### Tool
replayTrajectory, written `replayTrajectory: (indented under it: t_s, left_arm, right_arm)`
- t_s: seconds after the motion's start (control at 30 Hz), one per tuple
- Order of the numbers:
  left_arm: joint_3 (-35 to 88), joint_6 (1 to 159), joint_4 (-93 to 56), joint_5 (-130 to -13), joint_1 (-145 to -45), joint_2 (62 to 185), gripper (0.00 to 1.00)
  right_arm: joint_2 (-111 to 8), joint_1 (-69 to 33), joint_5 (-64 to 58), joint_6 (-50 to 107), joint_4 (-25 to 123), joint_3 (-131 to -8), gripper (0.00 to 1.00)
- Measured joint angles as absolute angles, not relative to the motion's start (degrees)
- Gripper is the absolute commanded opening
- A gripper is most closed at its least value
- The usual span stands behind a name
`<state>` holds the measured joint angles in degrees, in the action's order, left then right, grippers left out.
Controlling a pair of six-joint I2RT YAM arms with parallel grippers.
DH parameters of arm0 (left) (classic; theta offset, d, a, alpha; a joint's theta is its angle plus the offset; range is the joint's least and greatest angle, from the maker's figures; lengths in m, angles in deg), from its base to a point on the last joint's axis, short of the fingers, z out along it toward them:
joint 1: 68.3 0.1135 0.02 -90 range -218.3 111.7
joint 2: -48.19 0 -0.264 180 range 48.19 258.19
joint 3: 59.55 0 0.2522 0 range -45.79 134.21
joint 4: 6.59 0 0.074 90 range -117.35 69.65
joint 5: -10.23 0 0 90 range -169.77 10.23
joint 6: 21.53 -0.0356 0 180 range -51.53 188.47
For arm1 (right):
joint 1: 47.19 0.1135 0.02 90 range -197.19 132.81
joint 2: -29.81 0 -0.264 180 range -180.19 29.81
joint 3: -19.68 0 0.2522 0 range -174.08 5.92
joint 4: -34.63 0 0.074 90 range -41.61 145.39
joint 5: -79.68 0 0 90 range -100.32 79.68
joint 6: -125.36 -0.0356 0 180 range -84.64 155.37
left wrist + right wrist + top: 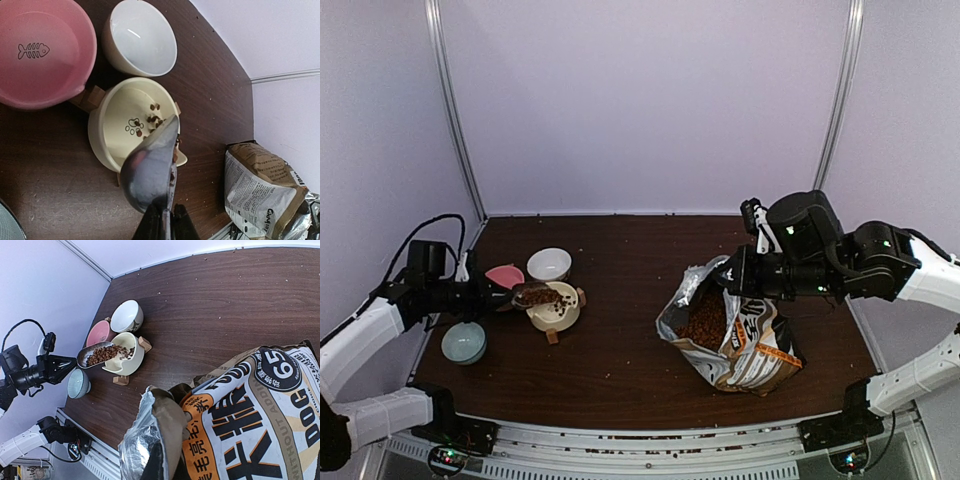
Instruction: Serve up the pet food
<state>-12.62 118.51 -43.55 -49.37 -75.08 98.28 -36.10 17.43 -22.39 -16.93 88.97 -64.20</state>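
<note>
Backdrop: pale lilac walls (650, 100), dark brown desk (620, 250) dotted with stray crumbs.
Left pincer (162, 225): narrow, clamped on the handle of a metal scoop (150, 170). The scoop sticks out straight ahead of it, tipped.
Pet food (104, 354): heaped in the scoop just ahead of this pincer. A few pellets lie in the cream bowl (115, 107) under the scoop tip. The bulk sits well away across the desk in the open bag (760, 355).
Right pincer (164, 462): closed on the bag's foil rim, holding the mouth up.
Look: tiny reddish-brown dry pellets, loose mass.
Handling (my read): light, hard, free-flowing, so it will roll and bounce. Don't pinch it; move it by the scoop handle, tilt slowly, keep the tip low over the bowl.
Neighbours: pink bowl (90, 45) ahead-left, white bowl (142, 37) beyond the cream one. Neither shows any food.
</note>
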Motion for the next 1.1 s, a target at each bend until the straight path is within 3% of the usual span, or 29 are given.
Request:
replayTrajectory:
  t_s: [1.1]
  left_arm:
    - [8.54,91.95,-67.11,-57.66,-75.08,110.24,0.0]
  right_arm:
    - [-36.78,17.43,-22.37,-16.43,89.45,-64.82,0.0]
